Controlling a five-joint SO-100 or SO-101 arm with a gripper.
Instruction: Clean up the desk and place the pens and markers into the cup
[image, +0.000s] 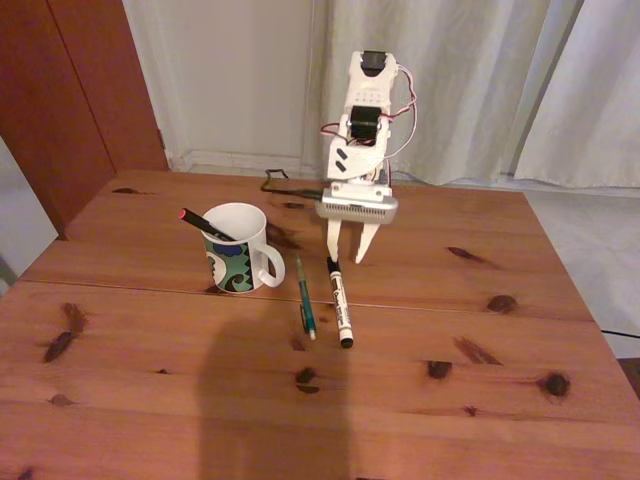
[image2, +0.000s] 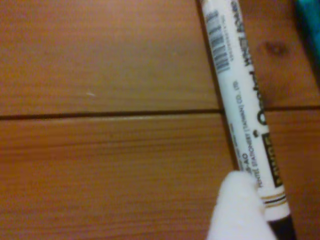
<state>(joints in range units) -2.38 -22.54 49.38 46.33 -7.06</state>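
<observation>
White claw (image: 352, 258): fingers stood apart, pointing down, tips at the far black end of the marker; it gripped nothing.
Claw contact: in the wrist view one blurred white fingertip (image2: 236, 207) overlapped the marker's barrel near its black end; whether it touched, I could not tell.
Marker (image: 340, 301): white barrel with black print and a barcode, black at both ends, lying flat on the desk and running from beneath the claw toward the camera.
Teal pen (image: 305, 300): slim, lying just left of the marker in the fixed view, nearly parallel, apart from it.
Cup (image: 238, 250): left of the claw, upright, white with a green, blue and black pattern, handle facing the claw.
Black pen (image: 205, 224): red-tipped, leaning inside the cup.
Desk (image: 150, 390): reddish-brown wood, dark knots, a seam crossing under the marker.
</observation>
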